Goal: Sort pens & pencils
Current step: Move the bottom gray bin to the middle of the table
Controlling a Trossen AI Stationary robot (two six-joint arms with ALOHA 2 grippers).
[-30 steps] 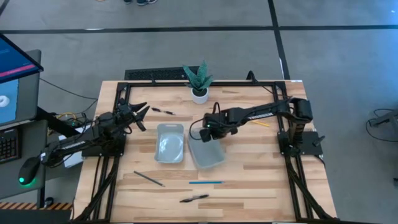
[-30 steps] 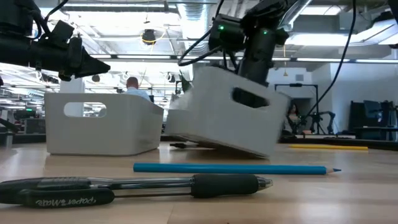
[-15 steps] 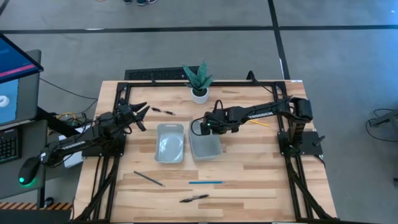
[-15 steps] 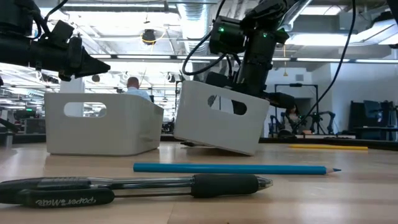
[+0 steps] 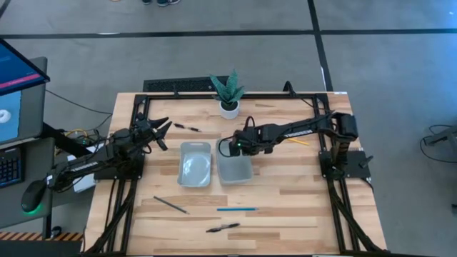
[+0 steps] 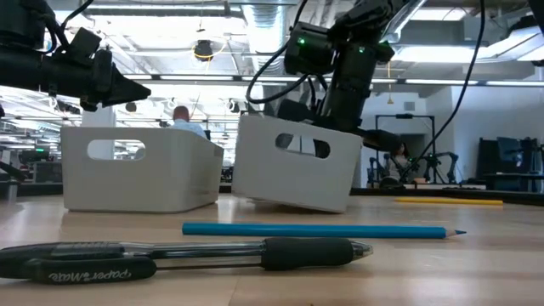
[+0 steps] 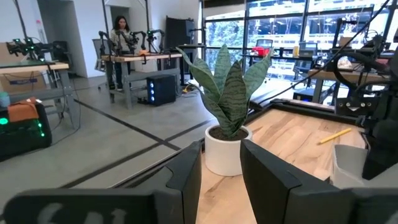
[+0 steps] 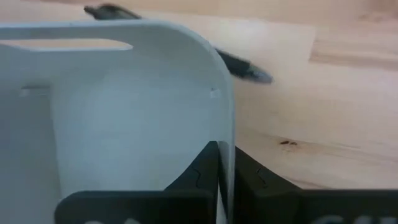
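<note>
Two pale grey trays stand side by side mid-table: the left tray (image 5: 195,163) (image 6: 140,174) and the right tray (image 5: 234,169) (image 6: 293,166). My right gripper (image 5: 233,146) (image 8: 219,169) is shut on the right tray's right wall. My left gripper (image 5: 161,132) (image 7: 221,177) hovers open near the table's left edge. One black pen (image 5: 187,128) lies far left. A second pen (image 5: 223,228) (image 6: 187,255) lies near. A third pen (image 8: 239,62) lies just behind the right tray. The yellow pencil (image 5: 300,140), blue pencil (image 5: 236,209) (image 6: 323,229) and dark grey pencil (image 5: 171,205) lie flat on the wood. My right gripper pinches the right tray's right wall at its rim (image 8: 225,124), close to a rounded corner. One finger (image 8: 200,174) is inside the tray and the other (image 8: 250,177) outside. The fingers come from above and the far side. The tray is slightly tilted in the low view.
A potted plant (image 5: 228,93) (image 7: 227,118) stands at the far edge. Bare wood lies along the near edge around the blue pencil and the pen. The black frame rails (image 5: 136,121) border the table top. A person (image 6: 180,117) is in the room beyond.
My right gripper has moved a little toward the table's left and far edges, taking the right tray along. The tray stood skewed and steeply tipped. It has turned square beside the left tray and come down to a slight tilt.
</note>
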